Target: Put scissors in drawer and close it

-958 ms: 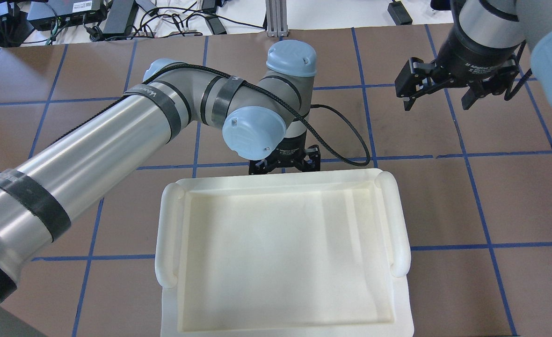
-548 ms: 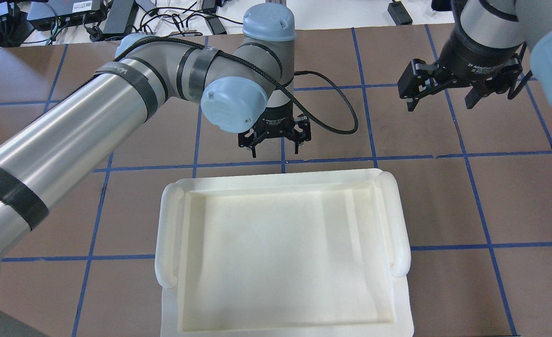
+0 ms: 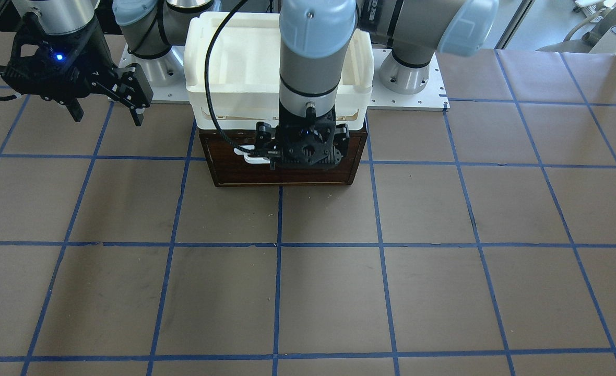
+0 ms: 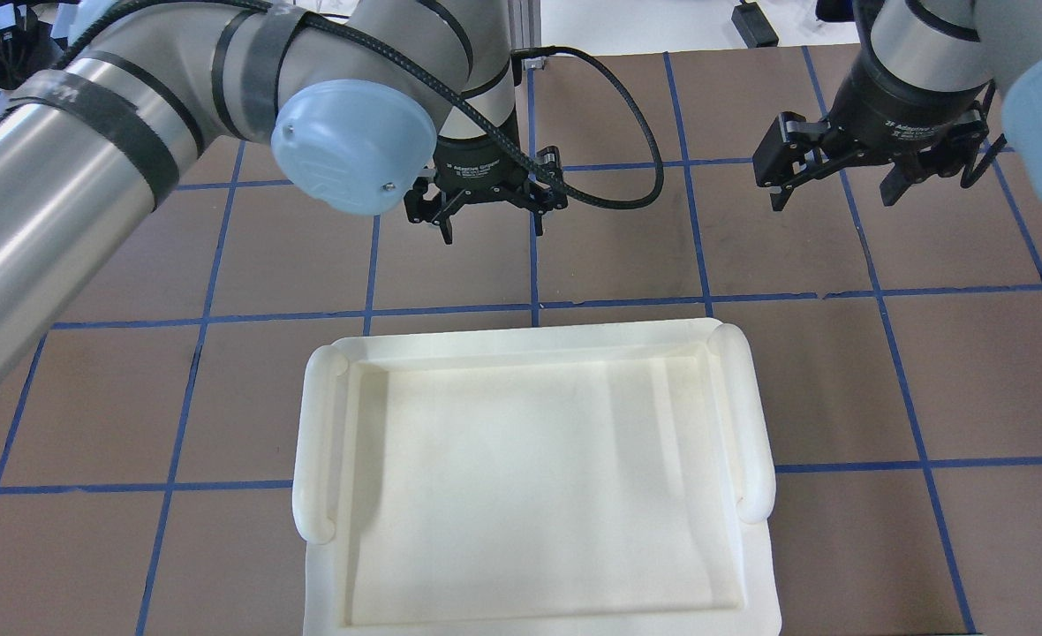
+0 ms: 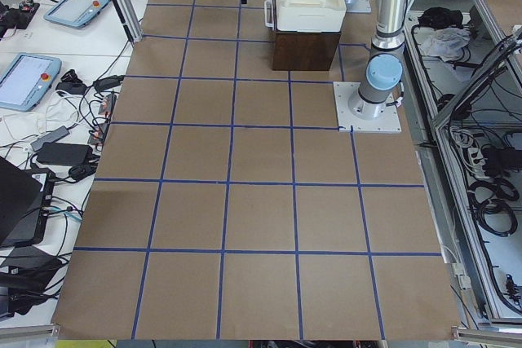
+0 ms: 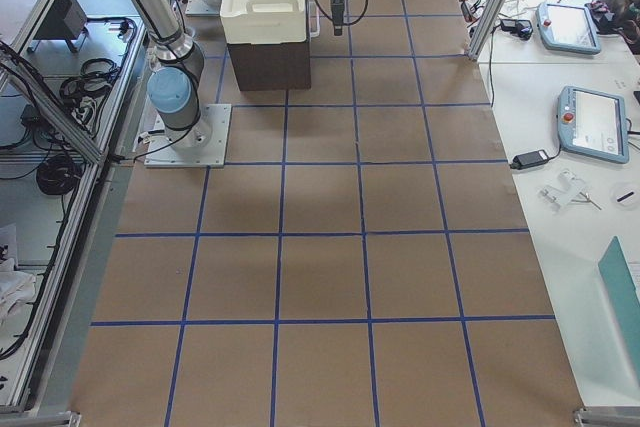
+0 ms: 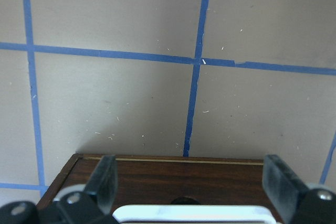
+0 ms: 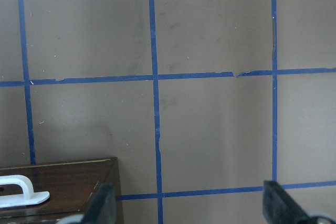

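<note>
The drawer [image 3: 287,175] shows its dark brown front with the white bar handle [image 3: 248,155]. It sits pushed in under the white bin, and no plywood inside shows. The scissors are out of view. My left gripper [image 4: 492,231] is open and empty. It hangs above the table just in front of the drawer front, whose top edge [image 7: 173,174] and handle [image 7: 191,214] show in the left wrist view. My right gripper [image 4: 830,201] is open and empty, off to the side, with the drawer's corner [image 8: 58,187] at its view's lower left.
A white plastic tray-like bin [image 4: 530,477] sits on top of the dark wooden cabinet [image 5: 306,50]. Brown table paper with blue tape lines [image 3: 308,244] spreads out in front. Cables and tablets lie beyond the table's ends.
My left gripper has moved away from the bin's far edge, out over the table and higher, staying open. My right gripper has hardly moved.
</note>
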You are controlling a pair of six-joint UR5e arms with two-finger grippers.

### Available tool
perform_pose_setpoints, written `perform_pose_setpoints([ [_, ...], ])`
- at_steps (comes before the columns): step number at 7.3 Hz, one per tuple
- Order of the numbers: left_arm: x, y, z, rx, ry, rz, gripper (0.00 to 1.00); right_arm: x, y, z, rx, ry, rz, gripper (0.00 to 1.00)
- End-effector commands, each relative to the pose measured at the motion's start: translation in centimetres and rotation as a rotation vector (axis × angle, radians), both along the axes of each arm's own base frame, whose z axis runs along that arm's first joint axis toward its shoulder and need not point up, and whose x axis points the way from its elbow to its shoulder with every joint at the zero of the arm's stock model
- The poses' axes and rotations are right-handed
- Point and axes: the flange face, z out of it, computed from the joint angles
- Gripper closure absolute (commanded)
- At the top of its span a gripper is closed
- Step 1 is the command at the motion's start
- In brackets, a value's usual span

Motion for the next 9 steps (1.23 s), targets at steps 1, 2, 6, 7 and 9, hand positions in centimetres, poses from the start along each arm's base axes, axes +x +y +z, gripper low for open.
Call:
perform_pose_setpoints([
  [1,1.6,3.7,5.1,-0.065,0.016,-0.131,0.0,-0.2,0.0,0.0,0.001,0.019,0.0,0.0],
  [2,2.5,4.2,5.2,-0.084,0.02,-0.228,0.0,-0.2,0.0,0.0,0.001,0.021,-0.001,0.0],
  [6,12.8,1.0,7.8,-0.12,0.013,-0.036,0.0,-0.1,0.1,0.2,-0.004,0.019,-0.004,0.0],
  [7,16.0,0.3,8.7,-0.139,0.019,0.028,0.0,-0.2,0.1,0.2,-0.004,0.021,-0.001,0.0],
  [9,17.0,2.2,10.0,-0.155,0.005,-0.021,0.0,-0.3,0.0,0.1,-0.002,0.021,0.0,0.0],
])
